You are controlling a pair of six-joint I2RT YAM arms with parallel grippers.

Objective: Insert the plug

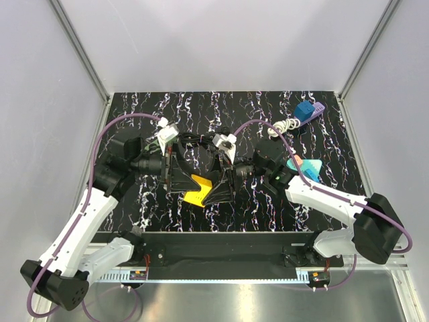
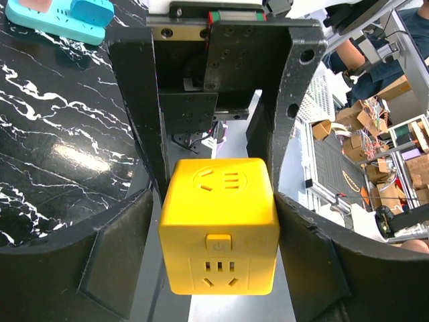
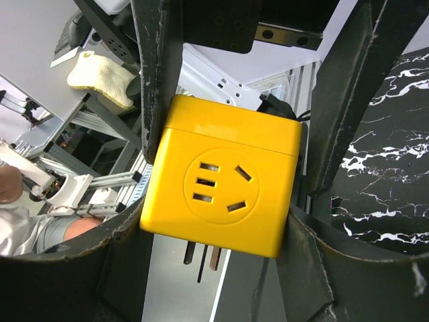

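Observation:
The yellow cube plug point(image 1: 196, 189) hangs above the table between my two grippers, which meet at the middle. My right gripper point(image 1: 224, 180) is shut on it: in the right wrist view point(image 3: 214, 268) both pads press the sides of the cube point(image 3: 221, 178), and its metal prongs point(image 3: 201, 258) stick out below. My left gripper point(image 1: 181, 178) brackets the same cube point(image 2: 218, 228) from the other side. There the right pad touches it, while a thin gap shows at the left pad point(image 2: 127, 248). The teal power strip point(image 1: 303, 168) lies on the table to the right, partly under my right arm.
A blue cube adapter point(image 1: 305, 111) with a coiled white cable point(image 1: 285, 126) lies at the back right. The teal strip also shows at the top left of the left wrist view point(image 2: 60, 17). White walls with metal posts close in the black marbled table point(image 1: 201, 107).

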